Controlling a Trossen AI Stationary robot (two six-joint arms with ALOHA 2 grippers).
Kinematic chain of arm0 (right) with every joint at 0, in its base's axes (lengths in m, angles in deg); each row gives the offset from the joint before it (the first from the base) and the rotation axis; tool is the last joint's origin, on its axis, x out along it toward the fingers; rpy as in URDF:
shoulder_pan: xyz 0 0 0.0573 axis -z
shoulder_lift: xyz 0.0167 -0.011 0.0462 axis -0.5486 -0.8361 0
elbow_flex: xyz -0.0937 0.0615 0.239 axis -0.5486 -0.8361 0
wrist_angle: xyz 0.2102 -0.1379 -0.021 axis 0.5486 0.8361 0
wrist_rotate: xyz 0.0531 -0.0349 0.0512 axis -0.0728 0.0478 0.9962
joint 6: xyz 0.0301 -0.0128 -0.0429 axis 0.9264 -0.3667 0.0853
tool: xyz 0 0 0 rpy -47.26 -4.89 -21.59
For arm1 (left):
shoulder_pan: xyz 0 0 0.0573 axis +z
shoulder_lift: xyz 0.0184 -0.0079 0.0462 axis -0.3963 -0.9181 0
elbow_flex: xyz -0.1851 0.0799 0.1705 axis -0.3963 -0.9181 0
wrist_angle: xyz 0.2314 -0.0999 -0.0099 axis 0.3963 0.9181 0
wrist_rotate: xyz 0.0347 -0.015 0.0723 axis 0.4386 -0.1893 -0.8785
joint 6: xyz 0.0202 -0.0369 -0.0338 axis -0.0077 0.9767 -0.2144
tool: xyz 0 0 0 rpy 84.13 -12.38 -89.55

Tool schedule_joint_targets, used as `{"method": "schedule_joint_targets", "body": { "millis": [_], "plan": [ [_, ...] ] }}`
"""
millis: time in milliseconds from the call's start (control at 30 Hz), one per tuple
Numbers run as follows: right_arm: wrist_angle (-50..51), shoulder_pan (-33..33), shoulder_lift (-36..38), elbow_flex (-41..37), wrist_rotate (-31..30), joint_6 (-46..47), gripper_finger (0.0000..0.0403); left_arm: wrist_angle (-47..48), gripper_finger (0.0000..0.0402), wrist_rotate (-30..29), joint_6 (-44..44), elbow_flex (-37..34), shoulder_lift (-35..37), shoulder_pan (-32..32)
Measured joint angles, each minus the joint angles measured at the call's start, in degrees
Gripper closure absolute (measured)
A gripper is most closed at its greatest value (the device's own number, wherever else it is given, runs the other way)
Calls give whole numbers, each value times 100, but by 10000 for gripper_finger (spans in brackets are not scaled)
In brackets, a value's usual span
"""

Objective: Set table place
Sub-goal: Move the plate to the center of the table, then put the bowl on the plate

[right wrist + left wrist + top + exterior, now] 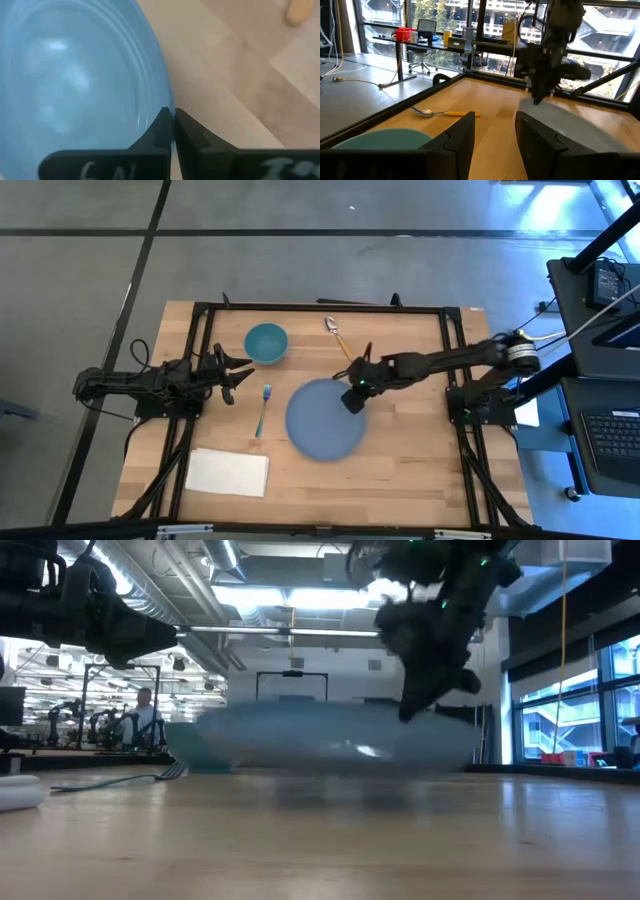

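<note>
The large blue plate (322, 423) is held up above the middle of the wooden table (400, 470). My right gripper (352, 397) is shut on its far right rim and shows above the plate (330, 740) in the low view. My left gripper (236, 373) hangs open and empty between the teal bowl (266, 343) and the teal-handled fork (263, 408). The orange-handled spoon (338, 332) lies near the far edge. The white napkin (228, 472) lies flat at the near left. My right gripper pinches the plate's rim (167, 95) between its two fingers, one on the inner face and one on the outer side, at the plate's far right. The fingers slant down from the table's right. The plate is clear of the table.
The table's black frame (320, 307) runs along its edges. Bare wood lies to the right of the plate and along the near edge. A person (147, 715) sits far off in the room behind the table.
</note>
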Motion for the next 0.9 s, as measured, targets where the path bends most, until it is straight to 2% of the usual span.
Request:
{"method": "schedule_joint_targets", "body": {
  "millis": [200,400,667,900],
  "plan": [
    [-29,-197,-1010,383,457,115,391,0,266,0,0,0,-2,0],
    [-54,-247,-1557,787,663,16,372,0,266,13,13,0,0,2],
    [100,-246,-1671,1182,724,-643,364,2,266,18,7,0,0,1],
    [1319,-248,-1673,2075,719,-994,362,2,266,24,-35,0,-15,0]
  ]
}}
